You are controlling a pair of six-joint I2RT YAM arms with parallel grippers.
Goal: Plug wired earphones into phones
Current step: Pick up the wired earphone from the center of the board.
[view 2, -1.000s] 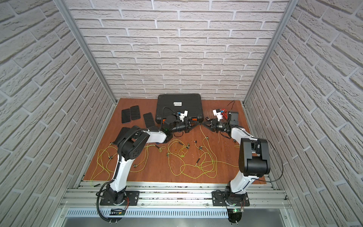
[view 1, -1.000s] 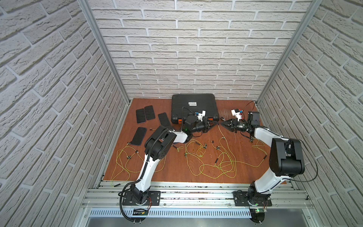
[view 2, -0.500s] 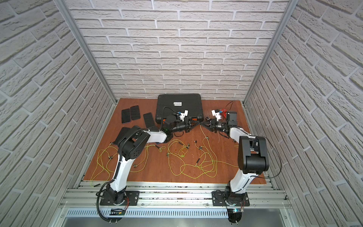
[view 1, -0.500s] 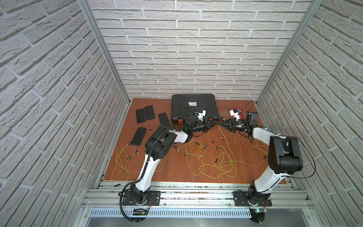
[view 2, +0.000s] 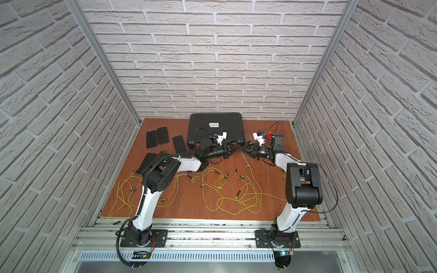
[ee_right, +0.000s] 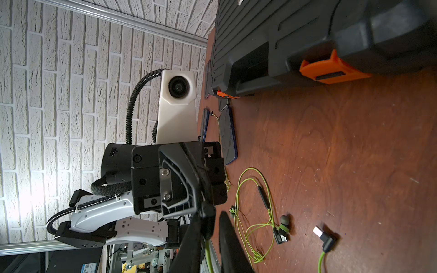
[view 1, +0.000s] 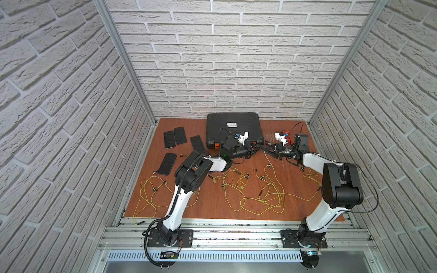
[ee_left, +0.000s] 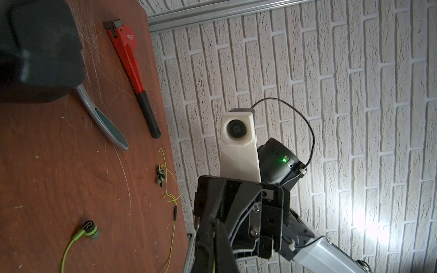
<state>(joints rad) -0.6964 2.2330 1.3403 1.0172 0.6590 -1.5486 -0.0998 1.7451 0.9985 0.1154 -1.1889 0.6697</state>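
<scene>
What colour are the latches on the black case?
Orange; the latches show best in the right wrist view.

The left gripper (view 1: 258,149) and right gripper (view 1: 269,149) meet tip to tip just near of the black tool case (view 1: 234,127), barring the lane along its near edge. An earphone cord (ee_right: 208,256) pinched in the left one drops from there to the board (view 1: 210,205). Four phones (view 1: 179,135) fill the far left, and a red pipe wrench (ee_left: 132,61) lies far right by the wall. Loose cord loops (view 1: 272,201) cover the middle and near left. Bare wood shows between the two tangles.
</scene>
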